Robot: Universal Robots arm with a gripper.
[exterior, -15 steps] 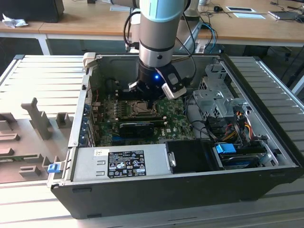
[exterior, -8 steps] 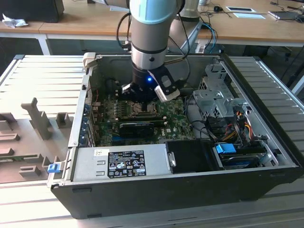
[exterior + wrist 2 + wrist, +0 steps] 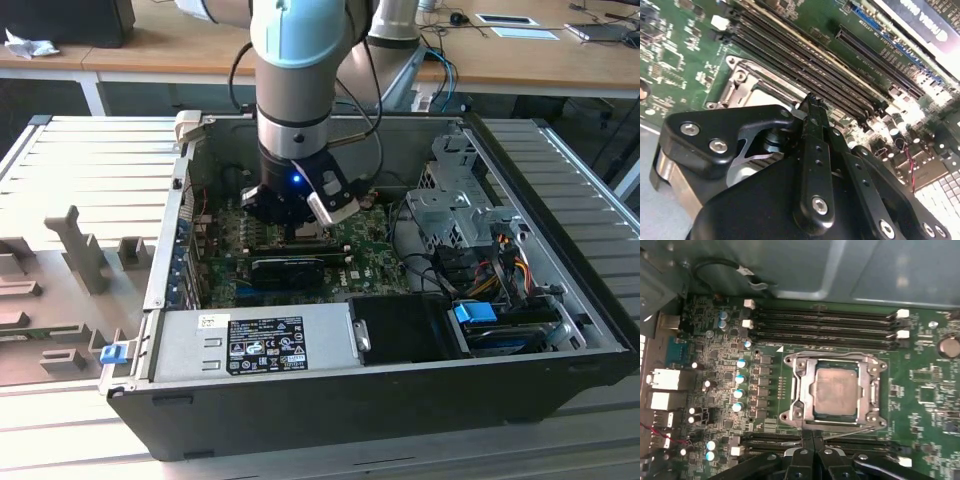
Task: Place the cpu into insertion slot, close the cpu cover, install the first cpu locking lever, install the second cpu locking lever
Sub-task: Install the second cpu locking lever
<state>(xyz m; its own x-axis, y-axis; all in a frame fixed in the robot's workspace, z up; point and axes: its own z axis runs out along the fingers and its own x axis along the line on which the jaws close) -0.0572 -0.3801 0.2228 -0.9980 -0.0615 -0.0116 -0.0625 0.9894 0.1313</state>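
Observation:
In the first wrist view the cpu (image 3: 836, 394), a pale square chip, lies flat in the insertion slot (image 3: 875, 416) on the green board. The silvery cpu cover (image 3: 812, 371) lies down around it, and the chip shows through its window. My gripper (image 3: 811, 437) has its two black fingers pressed together at the socket's edge. A thin silvery lever rod (image 3: 850, 431) runs slantwise from the fingertips along that edge. The second wrist view has the gripper (image 3: 811, 102) tip down beside the socket frame (image 3: 740, 82). In the exterior view the gripper (image 3: 300, 232) is low inside the computer case.
Long black memory slots (image 3: 825, 322) run beside the socket. A black card (image 3: 290, 268) lies just in front of the gripper. The grey power supply (image 3: 250, 345), the drive cage (image 3: 450, 205) and the case walls (image 3: 170, 220) hem in the arm.

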